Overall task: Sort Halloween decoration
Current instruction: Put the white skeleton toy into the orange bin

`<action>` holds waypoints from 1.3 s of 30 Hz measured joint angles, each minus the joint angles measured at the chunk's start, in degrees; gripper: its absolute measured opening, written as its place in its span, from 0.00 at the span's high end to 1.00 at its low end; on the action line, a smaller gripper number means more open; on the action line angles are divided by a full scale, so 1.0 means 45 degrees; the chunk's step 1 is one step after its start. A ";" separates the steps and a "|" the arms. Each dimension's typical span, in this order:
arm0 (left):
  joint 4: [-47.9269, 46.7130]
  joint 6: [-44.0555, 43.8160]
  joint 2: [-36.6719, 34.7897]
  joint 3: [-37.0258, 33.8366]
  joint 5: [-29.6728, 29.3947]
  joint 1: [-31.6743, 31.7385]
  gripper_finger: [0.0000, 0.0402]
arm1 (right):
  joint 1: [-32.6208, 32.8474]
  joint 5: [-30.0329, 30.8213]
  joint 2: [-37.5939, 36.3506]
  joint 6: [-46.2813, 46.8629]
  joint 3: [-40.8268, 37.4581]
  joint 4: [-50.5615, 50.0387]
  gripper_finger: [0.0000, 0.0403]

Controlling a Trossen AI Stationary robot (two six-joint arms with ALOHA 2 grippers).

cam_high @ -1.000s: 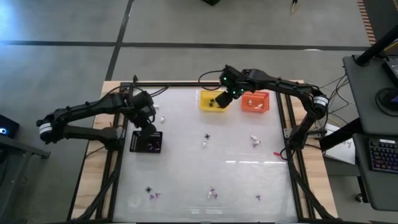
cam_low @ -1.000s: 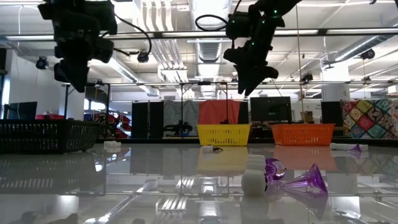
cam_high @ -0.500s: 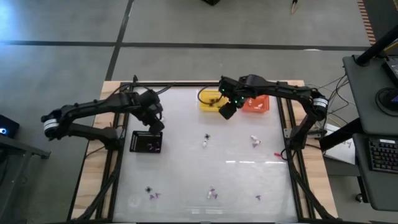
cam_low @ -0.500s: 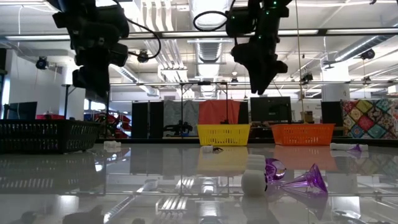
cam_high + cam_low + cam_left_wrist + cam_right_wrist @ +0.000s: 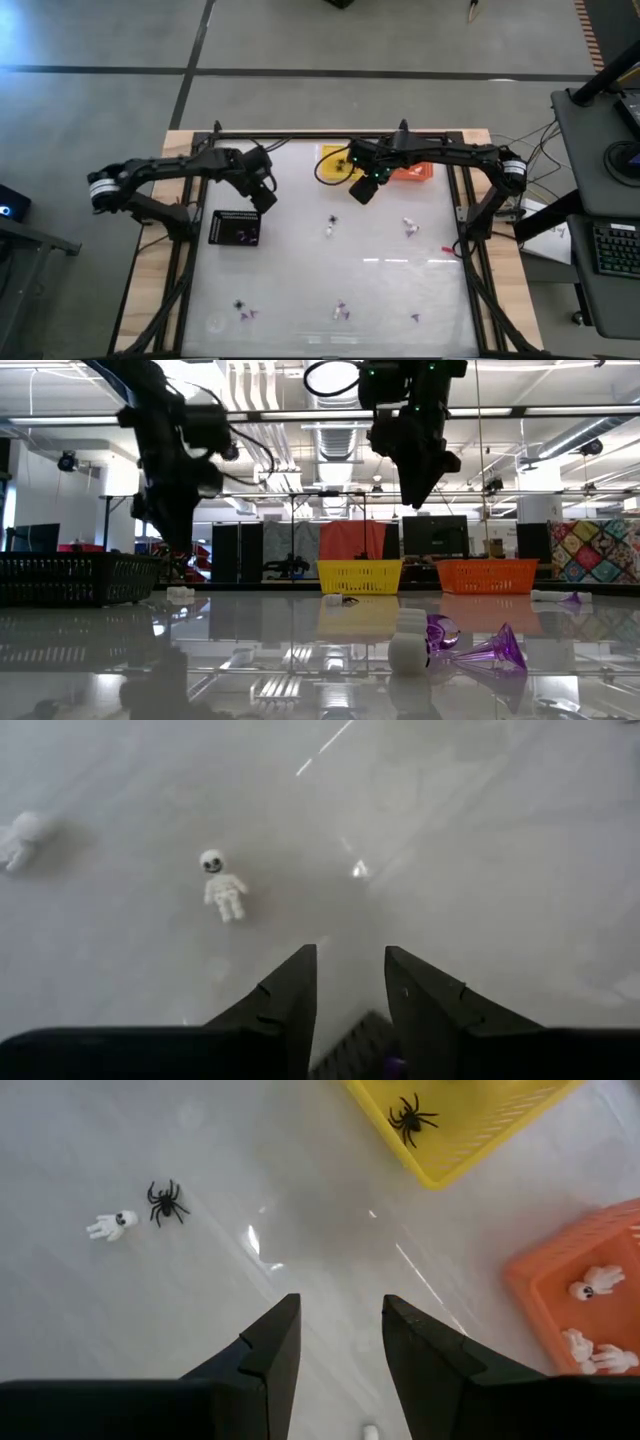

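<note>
Moving off the baskets, both arms have shifted over the last second. The right hand (image 5: 362,190), which was over the yellow basket (image 5: 330,172), has come out toward the middle of the tabletop (image 5: 400,280); its fingers are spread with nothing between them. A black spider (image 5: 410,1120) lies in the yellow basket, so that drop looks done and the arm is judged to be heading for another piece.

The left hand (image 5: 265,196) was above the black basket (image 5: 236,228) and has swung away toward the tabletop's centre, to just beyond the basket's far corner. Its fingers (image 5: 283,1005) stand apart and empty. Purple bits show inside the black basket in the high view.

Sorted so far, by the look of it: white figures (image 5: 588,1285) in the orange basket (image 5: 545,1295), spider in yellow, purple in black.

Halloween decoration still loose: a black spider (image 5: 165,1200) with a white figure (image 5: 108,1226) just beside it near the centre, which the right wrist camera faces; a white skeleton (image 5: 222,890) ahead of the left hand; a white piece (image 5: 410,228) on the right; several purple, black and white ones (image 5: 342,312) along the near edge.

Pose: the right arm reaches in across the far edge and hangs well above the surface in the low view; the left arm is stretched out low from its side
</note>
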 joint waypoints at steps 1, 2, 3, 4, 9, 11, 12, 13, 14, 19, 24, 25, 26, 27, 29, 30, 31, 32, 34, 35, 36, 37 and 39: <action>-0.0015 0.0000 0.0310 0.0091 -0.0009 0.0092 0.75 | 0.0001 0.0000 0.0000 0.0053 -0.0002 0.0001 0.67; -0.0006 0.0009 0.0600 0.0188 -0.0018 0.0206 0.75 | 0.0001 0.0000 0.0000 0.0132 -0.0002 0.0001 0.67; -0.0002 0.0023 0.0868 0.0287 -0.0053 0.0328 0.75 | 0.0001 0.0000 -0.0002 0.0207 -0.0002 0.0001 0.67; -0.0016 0.0024 0.1119 0.0398 -0.0218 0.0443 0.75 | 0.0001 0.0000 -0.0024 0.0279 -0.0003 -0.0003 0.67; -0.0126 0.0392 0.2135 0.0967 -0.1128 0.1023 0.75 | 0.0001 0.0003 -0.0078 0.0421 -0.0007 0.0011 0.67; -0.0367 0.0427 0.2442 0.1129 -0.1141 0.1267 0.75 | 0.0001 0.0001 -0.0078 0.0536 -0.0008 0.0011 0.67; -0.0469 0.0432 0.2576 0.1147 -0.1132 0.1369 0.75 | 0.0001 0.0003 -0.0078 0.0541 -0.0009 0.0011 0.66; -0.0561 0.0432 0.2703 0.1147 -0.1095 0.1457 0.75 | 0.0001 0.0005 -0.0084 0.0546 -0.0007 0.0011 0.66; -0.0615 0.0451 0.2817 0.1122 -0.1039 0.1525 0.75 | 0.0001 0.0000 -0.0094 0.0545 -0.0009 0.0009 0.66; -0.0513 0.1036 0.3443 0.1021 -0.1000 0.1668 0.75 | 0.0001 0.0005 -0.0102 0.0541 -0.0007 0.0006 0.66; -0.0288 0.1277 0.4080 0.1026 -0.0990 0.1668 0.75 | 0.0001 0.0004 -0.0102 0.0537 -0.0009 0.0006 0.66; -0.0210 0.1413 0.4210 0.1026 -0.0992 0.1668 0.75 | 0.0001 0.0000 -0.0102 0.0536 -0.0010 0.0006 0.66; -0.0151 0.1544 0.4357 0.1026 -0.1014 0.1668 0.75 | 0.0001 0.0003 -0.0102 0.0533 -0.0008 0.0006 0.66; -0.0137 0.1676 0.4466 0.1049 -0.1041 0.1673 0.75 | 0.0001 0.0005 -0.0102 0.0531 -0.0008 0.0006 0.66; -0.0146 0.2000 0.4700 0.1086 -0.1052 0.1673 0.75 | 0.0001 0.0002 -0.0102 0.0525 -0.0008 0.0001 0.66; -0.0149 0.2206 0.4803 0.1092 -0.1053 0.1673 0.76 | 0.0001 0.0005 -0.0102 0.0517 -0.0008 0.0001 0.66; -0.0169 0.2438 0.4859 0.1094 -0.1053 0.1673 0.77 | 0.0001 0.0005 -0.0102 0.0512 -0.0007 0.0001 0.66; -0.0187 0.2720 0.4891 0.1101 -0.1048 0.1674 0.79 | 0.0001 0.0004 -0.0102 0.0507 -0.0007 0.0001 0.66; -0.0195 0.3412 0.4878 0.1151 -0.1047 0.1677 0.83 | 0.0001 0.0005 -0.0102 0.0507 -0.0007 0.0006 0.66; -0.0203 0.3740 0.4838 0.1167 -0.1053 0.1668 0.85 | 0.0001 0.0005 -0.0102 0.0507 -0.0007 0.0006 0.66; -0.0254 0.4036 0.4766 0.1212 -0.1060 0.1663 0.88 | 0.0001 0.0005 -0.0102 0.0507 -0.0007 0.0006 0.66; -0.0312 0.4317 0.4717 0.1280 -0.1048 0.1663 0.91 | 0.0001 0.0005 -0.0102 0.0507 -0.0007 0.0006 0.66; -0.0390 0.4904 0.4624 0.1437 -0.0931 0.1668 0.97 | 0.0001 0.0005 -0.0102 0.0507 -0.0007 0.0006 0.66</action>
